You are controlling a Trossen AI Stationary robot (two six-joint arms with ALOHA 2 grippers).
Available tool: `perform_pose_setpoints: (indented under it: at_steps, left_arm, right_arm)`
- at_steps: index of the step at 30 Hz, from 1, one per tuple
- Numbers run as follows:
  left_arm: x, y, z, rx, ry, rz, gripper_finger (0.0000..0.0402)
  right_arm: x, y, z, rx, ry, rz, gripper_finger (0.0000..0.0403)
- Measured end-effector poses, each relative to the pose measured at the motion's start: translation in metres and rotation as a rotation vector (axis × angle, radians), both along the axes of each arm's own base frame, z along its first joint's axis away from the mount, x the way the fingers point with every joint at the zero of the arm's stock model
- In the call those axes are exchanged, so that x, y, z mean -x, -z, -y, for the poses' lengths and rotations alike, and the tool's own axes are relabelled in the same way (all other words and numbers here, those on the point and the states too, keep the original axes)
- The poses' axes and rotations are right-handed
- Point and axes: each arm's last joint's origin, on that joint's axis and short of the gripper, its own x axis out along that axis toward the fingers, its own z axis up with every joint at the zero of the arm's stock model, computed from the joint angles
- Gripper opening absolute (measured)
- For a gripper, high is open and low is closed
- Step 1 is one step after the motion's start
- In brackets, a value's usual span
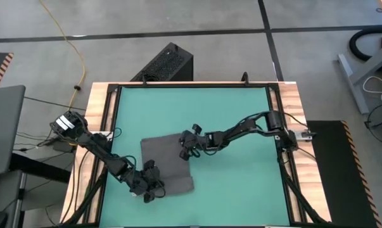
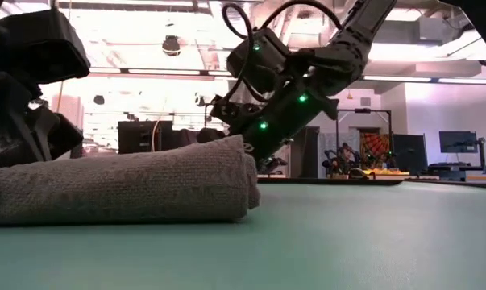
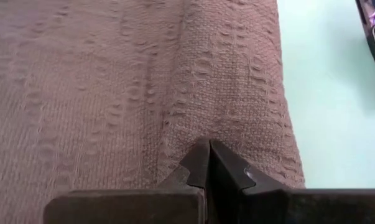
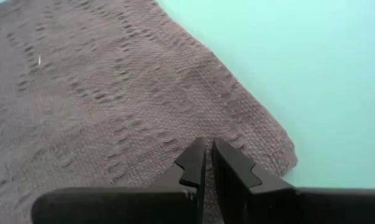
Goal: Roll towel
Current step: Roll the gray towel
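The dark grey towel (image 1: 167, 163) lies on the green table, folded over into a thick layered pad. Its rounded fold (image 2: 244, 181) faces the camera in the low view. My left gripper (image 1: 149, 185) is shut at the towel's near left part. My right gripper (image 1: 189, 147) is shut over the towel's right edge, close to its far right corner (image 4: 285, 149). A bit of the white tag shows beside my left gripper. My left gripper is shut on a raised ridge of the towel (image 3: 175, 134) that runs up to its fingertips, coming slanting down from the table's left. One layer or several, I cannot tell. The towel lies on the table. My right gripper has its shut fingertips (image 4: 196, 158) down on the towel's top surface (image 4: 168, 140) near the far right corner, slanting down from the table's right. I cannot tell whether any cloth is pinched between them. The towel lies flat there.
Bare green table (image 1: 235, 183) stretches to the right of the towel and toward the far edge (image 1: 191, 101). A raised black rim and wooden frame (image 1: 286, 126) border the table. A black box (image 1: 165, 63) stands on the floor beyond the far edge.
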Motion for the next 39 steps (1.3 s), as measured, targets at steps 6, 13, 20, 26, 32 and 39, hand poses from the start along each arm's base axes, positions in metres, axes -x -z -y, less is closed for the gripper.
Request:
perform_pose_setpoints:
  at_steps: [6, 13, 20, 26, 32, 39]
  left_arm:
    - [0.002, 0.003, -0.002, 0.006, -0.017, 0.003, 0.0000]
    - [0.000, 0.003, -0.005, 0.006, -0.021, -0.002, 0.0000]
    - [-0.007, 0.003, -0.014, 0.015, 0.001, -0.021, 0.0000]
    - [-0.012, 0.003, -0.020, 0.051, 0.003, -0.037, 0.0000]
    - [-0.015, 0.001, -0.020, 0.068, 0.015, -0.012, 0.0000]
    - [-0.015, 0.001, -0.019, 0.085, 0.033, -0.023, 0.0000]
  right_arm:
    - [0.003, -0.016, -0.009, 0.041, -0.056, 0.004, 0.0056]
    - [0.020, -0.074, -0.028, 0.061, -0.132, 0.040, 0.0056]
    - [0.044, -0.108, -0.107, 0.097, -0.499, 0.094, 0.0057]
    - [0.071, -0.102, -0.176, 0.319, -0.770, 0.072, 0.0090]
    - [0.077, -0.084, -0.198, 0.426, -0.783, 0.045, 0.0175]
    - [0.066, -0.041, -0.197, 0.585, -0.780, -0.070, 0.0263]
